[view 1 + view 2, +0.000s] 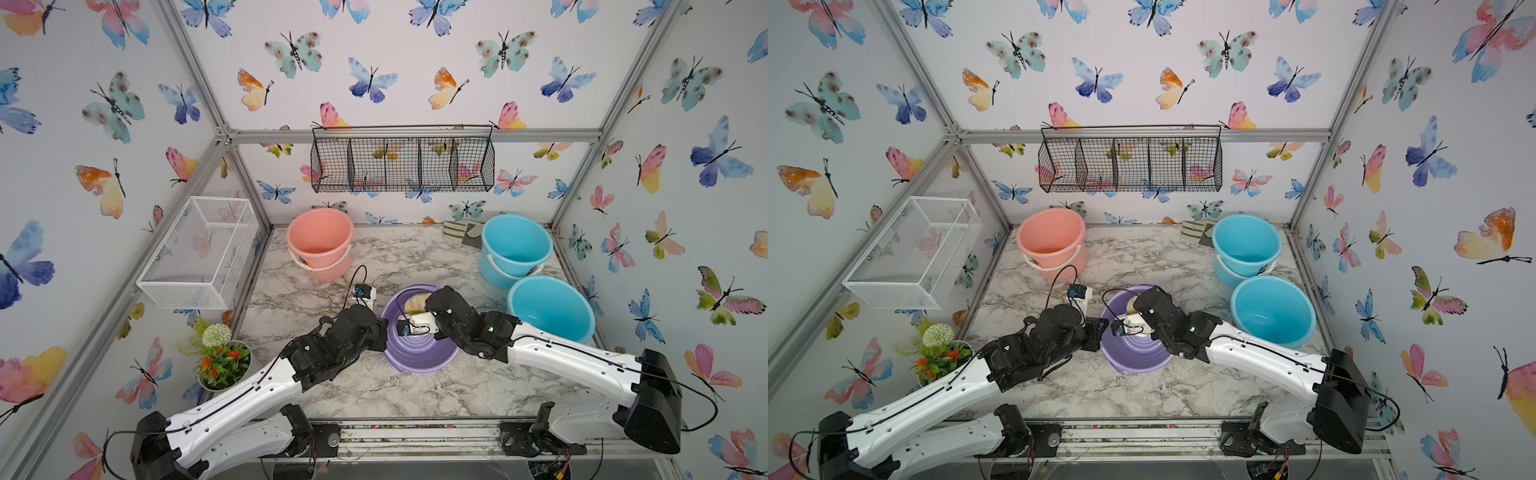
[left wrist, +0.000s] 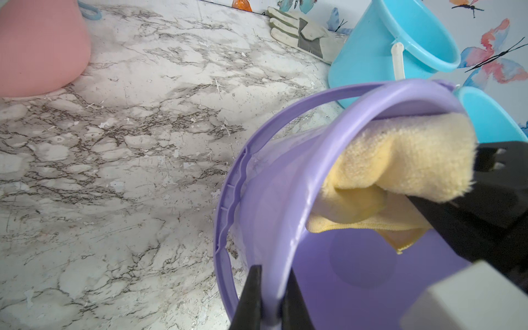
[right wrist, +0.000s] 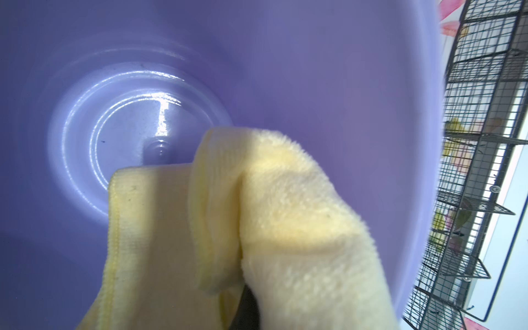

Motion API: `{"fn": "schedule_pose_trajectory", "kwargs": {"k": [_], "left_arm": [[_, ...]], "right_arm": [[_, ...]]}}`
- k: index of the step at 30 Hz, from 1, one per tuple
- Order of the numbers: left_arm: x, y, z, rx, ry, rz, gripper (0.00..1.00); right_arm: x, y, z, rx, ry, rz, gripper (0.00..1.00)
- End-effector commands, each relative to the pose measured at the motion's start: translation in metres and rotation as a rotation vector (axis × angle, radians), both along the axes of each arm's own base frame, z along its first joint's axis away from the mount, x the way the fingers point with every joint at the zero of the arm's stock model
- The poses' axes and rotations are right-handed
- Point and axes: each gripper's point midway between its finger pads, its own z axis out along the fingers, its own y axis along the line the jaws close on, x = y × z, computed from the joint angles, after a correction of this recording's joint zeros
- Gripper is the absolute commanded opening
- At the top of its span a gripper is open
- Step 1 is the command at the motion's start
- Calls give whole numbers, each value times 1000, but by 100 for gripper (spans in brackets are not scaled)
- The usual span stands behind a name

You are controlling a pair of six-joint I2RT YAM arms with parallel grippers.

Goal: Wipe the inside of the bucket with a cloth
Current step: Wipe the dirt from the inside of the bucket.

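Note:
A purple bucket (image 1: 417, 357) (image 1: 1136, 357) stands mid-table, mouth up. My left gripper (image 1: 384, 328) (image 2: 274, 274) is shut on the bucket's rim (image 2: 285, 200), one finger outside and one inside the wall. My right gripper (image 1: 430, 301) reaches in from the right, shut on the cloth (image 1: 415, 302) (image 1: 1133, 305), a pale yellow terry towel. The cloth (image 2: 400, 160) presses against the far inner wall just under the rim. In the right wrist view the cloth (image 3: 285, 214) hides nearly all of the fingers, and the bucket's ringed bottom (image 3: 143, 137) shows behind it.
A pink bucket (image 1: 320, 237) stands at the back left, a blue bucket (image 1: 515, 245) at the back right, a wider blue bucket (image 1: 548, 307) close right of the purple one. A work glove (image 1: 463, 232) lies at the back. A potted plant (image 1: 220, 357) sits front left; wire baskets (image 1: 199, 249) (image 1: 403, 162) hang on the walls.

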Motion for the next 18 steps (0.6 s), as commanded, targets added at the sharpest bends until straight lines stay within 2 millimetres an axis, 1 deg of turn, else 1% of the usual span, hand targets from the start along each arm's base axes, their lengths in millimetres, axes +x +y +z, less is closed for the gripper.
{"fn": "schedule_pose_trajectory", "kwargs": {"k": [1,7,10,12,15,18], "left_arm": [[-4,1,5,9,6,-16,0],[-4,-1,4,12,9,-23,0],[-5,-1,3,22,17,-26,0],[-5,-1,3,24,20,-28,0],[-6,-2,3,25,22,-31,0],[-6,-2,6,19,19,-34,0]], "right_arm": [[-8,-24,1,-77,67,-62,2],[-38,-21,-23,-97,298,-21,2],[-43,-25,-35,-139,370,-65,2],[-49,-30,-49,-183,422,-86,2],[-52,-34,-72,-218,453,-104,2],[-54,-32,-95,-223,467,-94,2]]}}
